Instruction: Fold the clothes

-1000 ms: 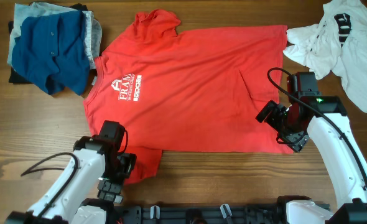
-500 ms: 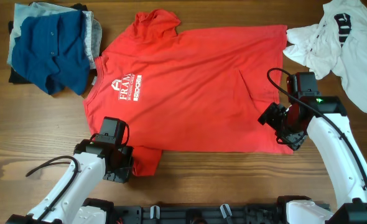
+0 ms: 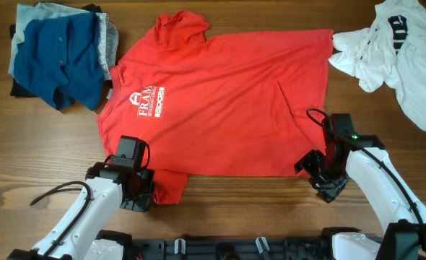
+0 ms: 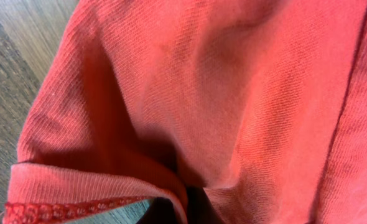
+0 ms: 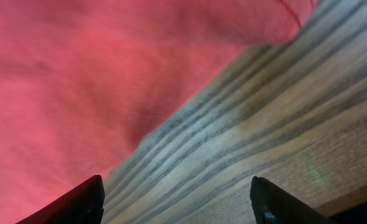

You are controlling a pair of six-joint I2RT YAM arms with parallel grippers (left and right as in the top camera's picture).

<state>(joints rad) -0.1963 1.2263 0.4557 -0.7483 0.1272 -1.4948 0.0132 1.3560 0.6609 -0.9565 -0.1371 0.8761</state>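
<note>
A red short-sleeved cotton T-shirt (image 3: 227, 108) lies spread flat across the middle of the brown wooden counter (image 3: 242, 213). Its collar points to the left, its hem to the right, and its white printed lettering (image 3: 146, 102) faces up. One sleeve sticks out at the far edge. The other sleeve (image 3: 167, 186) hangs over the near edge, bunched and partly doubled under.

The left pincer (image 3: 148, 192) sits at that near sleeve. It is closed on the sleeve fabric. In the left wrist view, folds of red knit fill the frame and draw together at the bottom centre, and the stitched sleeve hem (image 4: 78, 205) curls just beside them.

The right pincer (image 5: 177, 205) is low over the counter at the near right corner of the shirt. Its jaws are spread wide and grip nothing. Bare wood lies between them, and the shirt's edge reaches only the left fingertip (image 5: 78, 200).

A crumpled white fabric garment with black marking (image 3: 404, 61) lies at the far right. Its near lobe touches the shirt's far hem corner. At the far left is a heap of other clothing, with a dark blue garment (image 3: 58, 61) on top of grey cloth (image 3: 108, 36) and black cloth. The grey edge lies just beside the shirt's shoulder and collar.
</note>
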